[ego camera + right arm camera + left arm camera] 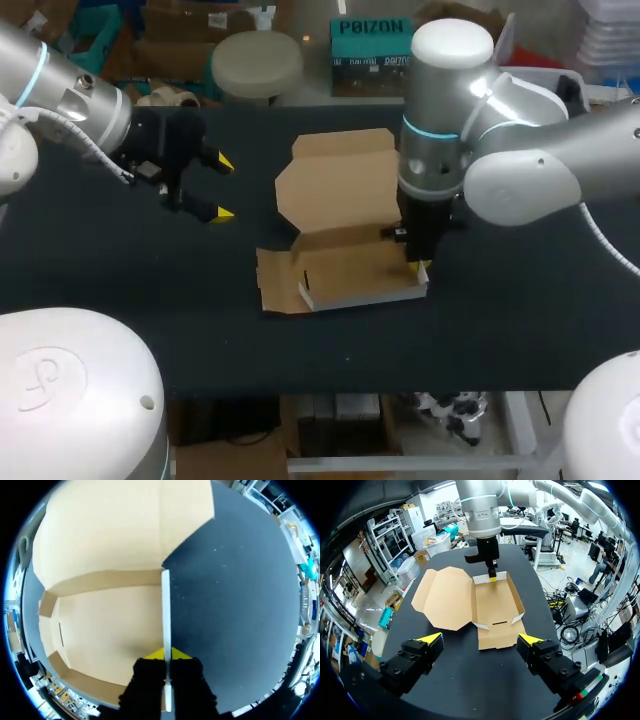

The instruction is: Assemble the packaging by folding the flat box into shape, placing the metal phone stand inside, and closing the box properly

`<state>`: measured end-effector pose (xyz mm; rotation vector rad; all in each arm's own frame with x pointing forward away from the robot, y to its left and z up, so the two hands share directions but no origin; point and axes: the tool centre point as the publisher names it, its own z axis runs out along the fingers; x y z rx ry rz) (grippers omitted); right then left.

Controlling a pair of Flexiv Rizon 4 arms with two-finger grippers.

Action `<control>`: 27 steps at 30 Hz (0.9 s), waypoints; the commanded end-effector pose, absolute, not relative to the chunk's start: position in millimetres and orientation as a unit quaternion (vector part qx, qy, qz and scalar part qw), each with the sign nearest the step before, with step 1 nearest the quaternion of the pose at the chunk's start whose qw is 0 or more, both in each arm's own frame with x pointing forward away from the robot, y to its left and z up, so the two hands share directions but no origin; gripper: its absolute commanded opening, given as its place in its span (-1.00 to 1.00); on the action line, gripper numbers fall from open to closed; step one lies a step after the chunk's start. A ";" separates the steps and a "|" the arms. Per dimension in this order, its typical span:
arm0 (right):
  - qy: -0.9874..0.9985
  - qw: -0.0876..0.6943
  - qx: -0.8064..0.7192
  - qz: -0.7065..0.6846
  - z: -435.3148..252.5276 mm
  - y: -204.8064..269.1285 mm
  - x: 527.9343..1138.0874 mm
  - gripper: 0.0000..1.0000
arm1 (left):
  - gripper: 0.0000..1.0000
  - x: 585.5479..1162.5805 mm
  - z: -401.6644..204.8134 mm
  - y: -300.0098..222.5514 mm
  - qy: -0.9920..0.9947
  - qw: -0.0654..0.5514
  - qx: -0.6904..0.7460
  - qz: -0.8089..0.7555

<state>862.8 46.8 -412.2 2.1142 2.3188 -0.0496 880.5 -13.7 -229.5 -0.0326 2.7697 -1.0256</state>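
half-folded cardboard box [335, 185] at middle of table [120, 260], lid flap lying flat open. right gripper [421, 268] pinched on its upright side wall [166, 615]. left gripper [220, 187] spread wide, holding nothing, well apart from the box.

Even overhead light, sheen on the right arm [452, 50], box [340, 185] bright against dark table [520, 300].

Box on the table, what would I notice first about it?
The half-folded brown cardboard box lies open in the middle of the black table. The right claw pinches its upright side wall from above. The left claw hovers wide open on the box's other side, holding nothing.
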 end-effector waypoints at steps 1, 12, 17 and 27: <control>0.737 0.007 0.676 -0.030 -411.3 52.1 864.6 -1.00 | 1.00 880.9 -228.0 -13.5 0.935 0.091 -0.011 -0.343; 0.732 0.002 0.680 -0.036 -417.6 51.3 864.2 -1.00 | 1.00 880.9 -228.0 -13.5 0.935 0.091 -0.011 -0.343; 0.732 0.002 0.680 -0.036 -417.6 51.3 864.2 -1.00 | 1.00 880.9 -228.0 -13.5 0.935 0.091 -0.011 -0.343; 0.732 0.002 0.680 -0.036 -417.6 51.3 864.2 -1.00 | 1.00 880.9 -228.0 -13.5 0.935 0.091 -0.011 -0.343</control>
